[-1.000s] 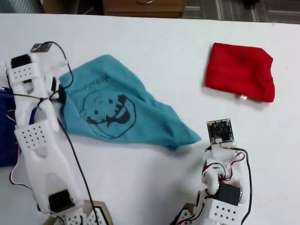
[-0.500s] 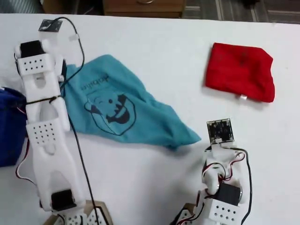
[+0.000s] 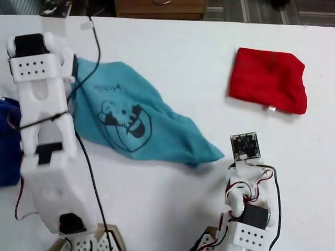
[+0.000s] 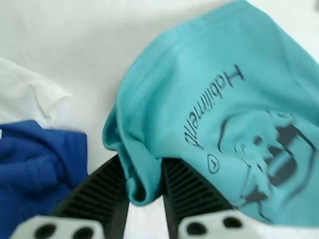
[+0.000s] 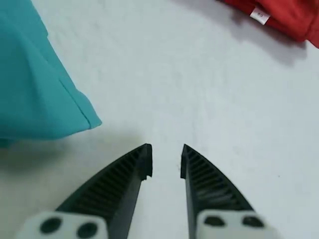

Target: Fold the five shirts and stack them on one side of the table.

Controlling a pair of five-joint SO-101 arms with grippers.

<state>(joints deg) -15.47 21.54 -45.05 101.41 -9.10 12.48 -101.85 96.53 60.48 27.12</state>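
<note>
A teal shirt [image 3: 136, 123] with a black cartoon print lies crumpled across the left middle of the white table [image 3: 178, 47]. My left gripper [image 4: 144, 184] is shut on a bunched edge of the teal shirt [image 4: 209, 94] at its far left corner, under the left arm [image 3: 42, 120]. A folded red shirt [image 3: 268, 79] rests at the back right. A blue shirt [image 3: 8, 141] sits at the left edge, with a white one [image 4: 27, 97] beside the blue shirt [image 4: 35, 164]. My right gripper [image 5: 166, 162] hovers slightly open over bare table near the teal shirt's tip [image 5: 40, 94].
The right arm [image 3: 246, 193] stays folded near the front edge. A wooden cabinet [image 3: 159, 8] stands beyond the table's far edge. A corner of the red shirt [image 5: 279, 17] with its label lies ahead of the right gripper.
The left arm has moved toward the far edge, pulling the teal shirt's left corner with it and lifting the cloth's left part. The right arm has stayed still.
</note>
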